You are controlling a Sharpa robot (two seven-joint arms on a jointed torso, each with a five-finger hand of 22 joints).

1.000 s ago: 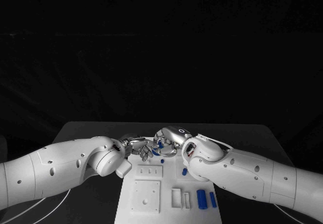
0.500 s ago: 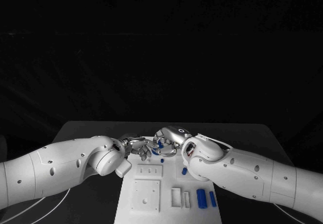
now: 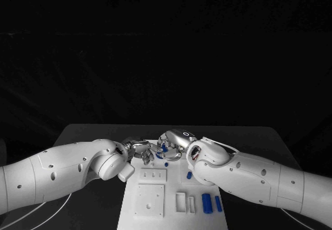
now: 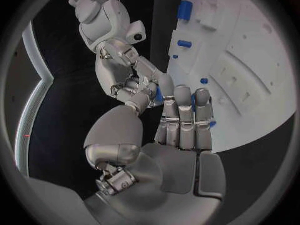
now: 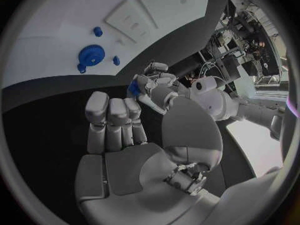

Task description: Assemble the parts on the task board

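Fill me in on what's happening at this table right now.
The robot has both hands together over the far end of the white task board. The left hand and the right hand meet around a small blue part; which hand actually grips it I cannot tell. A blue gear and several blue pegs sit on the board.

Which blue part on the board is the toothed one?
The blue gear on the task board: a round disc with a toothed rim, far wider than the small plain blue pegs standing near it.
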